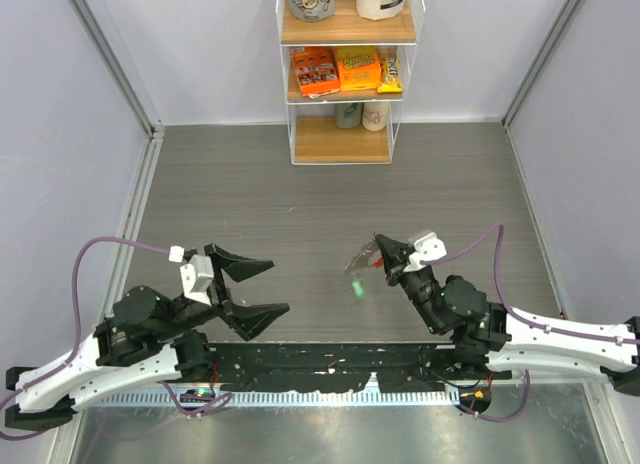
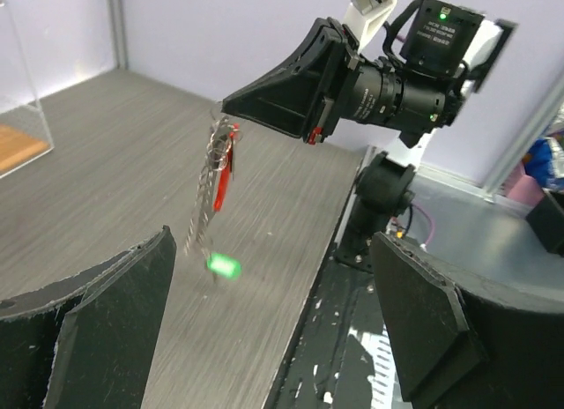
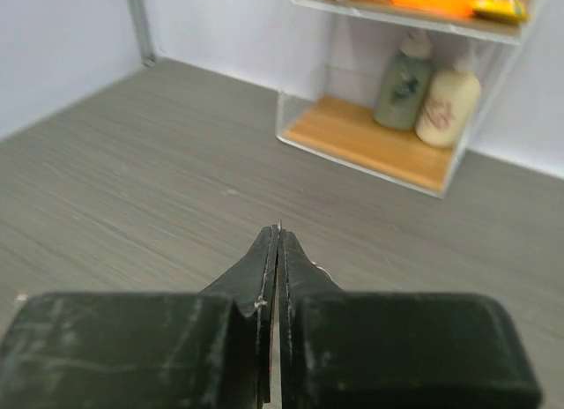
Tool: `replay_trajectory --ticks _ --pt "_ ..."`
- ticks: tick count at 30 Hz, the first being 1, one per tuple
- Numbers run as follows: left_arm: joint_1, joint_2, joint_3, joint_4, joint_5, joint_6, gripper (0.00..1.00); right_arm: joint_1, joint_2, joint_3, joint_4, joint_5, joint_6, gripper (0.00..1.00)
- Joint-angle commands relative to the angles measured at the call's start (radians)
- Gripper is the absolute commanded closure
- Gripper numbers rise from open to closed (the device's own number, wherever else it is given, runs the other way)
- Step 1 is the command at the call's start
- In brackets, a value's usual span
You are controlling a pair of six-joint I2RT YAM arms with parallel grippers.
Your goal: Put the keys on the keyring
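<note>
Locate the keyring (image 2: 214, 182) first. It hangs in the air above the table (image 1: 300, 194), right of centre, pinched at its top end by the right gripper (image 2: 231, 107). The silvery chain links trail downward and are blurred in the left wrist view. The red fob (image 2: 226, 174) hangs beside the links, just below the fingertips. At the lower end of the chain you see the green key (image 2: 224, 267), a small bright green head. The blur keeps you from telling whether it is threaded on a ring or a link. In the top view the same group shows as silvery links (image 1: 360, 254) with the green key (image 1: 357, 287) below them.

Check the right gripper (image 3: 277, 237) in its own wrist view. The two black fingers are pressed together with no gap, clenched on the top of the keyring. Only a thin glint of metal shows beside the tips there.

Check the left gripper (image 1: 280, 285) next. It sits to the left of the keyring, well apart from it, with its fingers (image 1: 245, 267) spread wide and nothing between them. Its tips point right, toward the hanging chain.

At the far edge of the table you see a clear-walled shelf unit (image 1: 345, 134) carrying orange snack packets (image 1: 336, 70) and bottles (image 3: 427, 90).
</note>
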Motion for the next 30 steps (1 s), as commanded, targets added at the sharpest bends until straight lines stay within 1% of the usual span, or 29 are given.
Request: replay_trajectory --ticks 1,3,6,10,11,12,16,21,26,28,30 --pt "-0.002 -0.01 -0.026 -0.031 -0.1 -0.022 0.01 -0.115 -0.002 -0.038 -0.118 -0.007 0.182 0.94" --pt "-0.002 -0.008 -0.04 -0.031 -0.105 -0.026 0.0 -0.157 0.026 -0.045 -0.132 -0.017 0.202 0.95" --pt "-0.002 -0.002 -0.048 -0.034 -0.105 -0.029 0.0 -0.217 0.101 -0.03 -0.147 -0.094 0.24 0.95" --pt "-0.002 -0.005 -0.045 -0.044 -0.105 -0.029 0.0 -0.312 0.266 0.017 -0.129 -0.2 0.276 0.95" --pt "-0.002 -0.008 -0.048 -0.047 -0.105 -0.029 0.0 -0.324 0.333 0.03 -0.116 -0.217 0.279 0.94" --pt "-0.003 -0.013 -0.048 -0.053 -0.105 -0.029 0.0 -0.34 0.364 0.053 -0.113 -0.233 0.282 0.95" --pt "-0.003 -0.036 -0.048 -0.074 -0.112 -0.032 0.0 -0.373 0.57 0.114 -0.064 -0.289 0.291 0.95" --pt "-0.002 -0.068 -0.054 -0.088 -0.123 -0.031 0.0 -0.389 0.728 0.186 0.009 -0.354 0.326 0.94" --pt "-0.002 -0.067 -0.056 -0.084 -0.126 -0.029 0.0 -0.396 0.877 0.263 0.034 -0.389 0.369 0.94" --pt "-0.002 -0.058 -0.057 -0.079 -0.123 -0.028 0.0 -0.4 0.917 0.288 0.034 -0.397 0.392 0.9" --pt "-0.003 -0.045 -0.057 -0.084 -0.124 -0.029 0.0 -0.401 0.949 0.3 0.034 -0.405 0.417 0.79"
